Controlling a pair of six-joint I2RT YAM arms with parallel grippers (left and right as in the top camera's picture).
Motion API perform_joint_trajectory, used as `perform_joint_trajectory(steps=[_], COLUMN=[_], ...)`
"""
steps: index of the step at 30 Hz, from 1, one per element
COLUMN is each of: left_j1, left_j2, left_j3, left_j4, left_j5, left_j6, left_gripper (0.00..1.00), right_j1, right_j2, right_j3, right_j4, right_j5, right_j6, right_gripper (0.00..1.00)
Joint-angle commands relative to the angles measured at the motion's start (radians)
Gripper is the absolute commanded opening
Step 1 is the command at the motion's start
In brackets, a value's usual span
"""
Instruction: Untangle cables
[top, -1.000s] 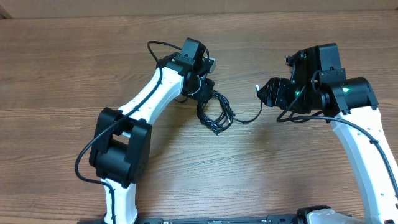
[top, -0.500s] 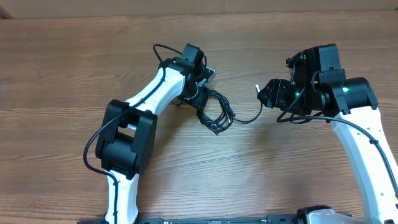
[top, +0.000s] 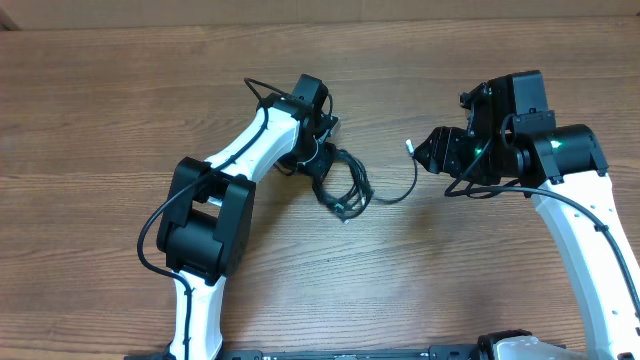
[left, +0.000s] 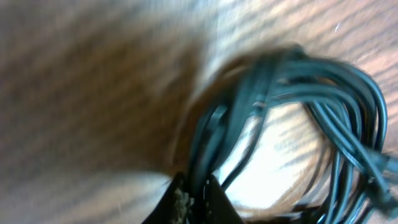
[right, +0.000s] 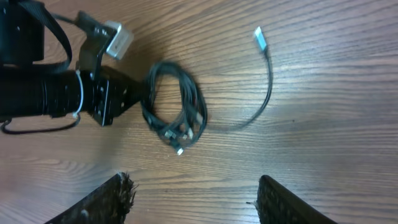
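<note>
A bundle of thin black cables (top: 345, 185) lies coiled on the wooden table at the centre. One strand curves right and ends in a silver plug tip (top: 409, 145). My left gripper (top: 322, 165) is shut on the left side of the coil; in the left wrist view (left: 196, 199) the strands (left: 298, 112) run between its jaws. My right gripper (top: 428, 152) is open and empty, right of the loose plug tip. In the right wrist view the coil (right: 177, 112) and plug tip (right: 260, 38) lie beyond the open jaws (right: 193, 199).
The left arm's white links and black joints (top: 205, 215) stretch from the front edge toward the coil. The right arm (top: 570, 190) stands at the right. A white tag (right: 118, 38) hangs on the left gripper body.
My left gripper has lowered and closed on the coil, pulling the bundle and its trailing strand a little left. The right arm has stayed still.
</note>
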Motion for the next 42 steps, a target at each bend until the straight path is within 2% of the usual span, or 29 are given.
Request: perform_joint_trajectory(steps=[1,5,12,14,17,20,23,26,28,30,32,34,36,38,42], left_j1=[0.011,0.027,0.048,0.071,0.098,0.104,0.105,0.105,0.105,0.106,0.116,0.131,0.148,0.155,0.146], left_j2=[-0.06,-0.186,-0.285,-0.285,-0.285,-0.285,-0.285,-0.285,-0.285,-0.285,-0.285,-0.285,-0.285,-0.285,-0.285], left_j3=[0.074,0.18,0.183,0.183,0.183,0.183,0.183,0.183,0.183,0.183,0.183,0.183,0.183,0.183,0.183], left_j4=[-0.052,-0.082,-0.131,-0.156,-0.211,-0.229,-0.256,-0.299,-0.301,-0.298,-0.298,-0.295,-0.288,-0.283,-0.283], left_j5=[0.161,0.435,0.668,0.719,0.761,0.829,0.828,0.826,0.83,0.854,0.847,0.848,0.849,0.861,0.931], left_j6=[-0.003,0.019,0.042,0.061,0.113,0.146,0.19,0.267,0.266,0.261,0.215,0.167,0.097,0.058,0.055], left_gripper=[0.04,0.04,0.04,0.04,0.04,0.04,0.04,0.04,0.04,0.04,0.04,0.04,0.04,0.04,0.04], right_j1=[-0.001,-0.001,-0.001,-0.001,0.0,0.026,0.069,0.106,0.127,0.145,0.164,0.175,0.185,0.195,0.239], right_j2=[-0.014,-0.014,-0.014,-0.014,-0.014,-0.01,-0.011,-0.014,-0.014,-0.014,-0.014,-0.013,-0.007,0.001,0.034], right_j3=[0.004,0.004,0.004,0.004,0.002,-0.004,-0.003,0.009,0.009,0.008,0.008,0.008,0.008,0.008,0.008], right_j4=[0.027,0.036,0.04,0.043,0.065,0.085,0.138,0.201,0.203,0.195,0.177,0.175,0.176,0.184,0.234], right_j5=[-0.088,-0.14,-0.171,-0.198,-0.235,-0.284,-0.399,-0.42,-0.375,-0.297,-0.201,-0.159,-0.133,-0.128,-0.127], right_j6=[-0.061,-0.083,-0.125,-0.139,-0.139,-0.139,-0.126,-0.035,0.036,0.127,0.268,0.34,0.381,0.398,0.438], right_gripper=[0.63,0.63,0.63,0.62,0.55,0.55,0.54,0.52,0.5,0.52,0.52,0.48,0.42,0.41,0.42])
